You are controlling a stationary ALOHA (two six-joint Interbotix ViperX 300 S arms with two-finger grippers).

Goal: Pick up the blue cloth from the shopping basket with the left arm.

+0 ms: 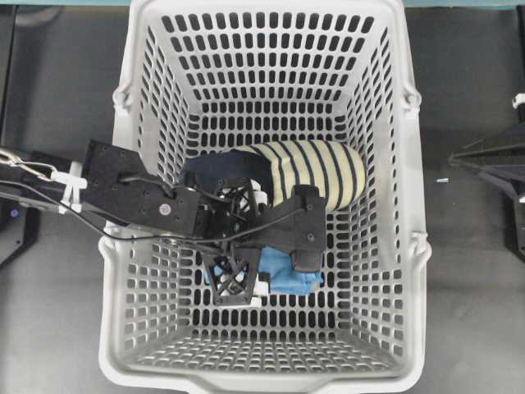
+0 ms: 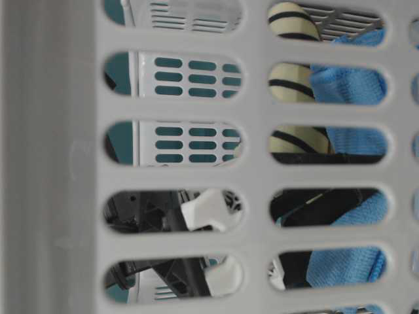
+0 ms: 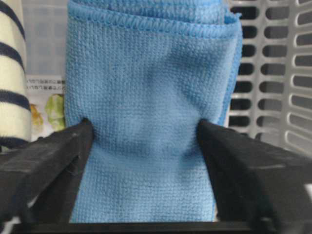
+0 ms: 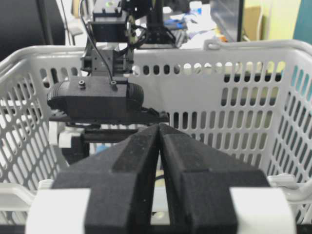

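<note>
Down inside the basket (image 1: 139, 49): left gripper (image 3: 146, 141), fingers (image 3: 48, 156) apart over both sides of the blue cloth (image 3: 146, 97), not yet pinching it. Cloth on a clear plastic container in the basket, at 6 o'clock from the striped garment (image 1: 320, 168). Right gripper (image 4: 159, 146) outside, fingers together.

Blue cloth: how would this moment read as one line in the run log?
left end effector: fingers on both sides of blue cloth | cloth: in basket, beside striped garment | right end effector: shut, outside basket
</note>
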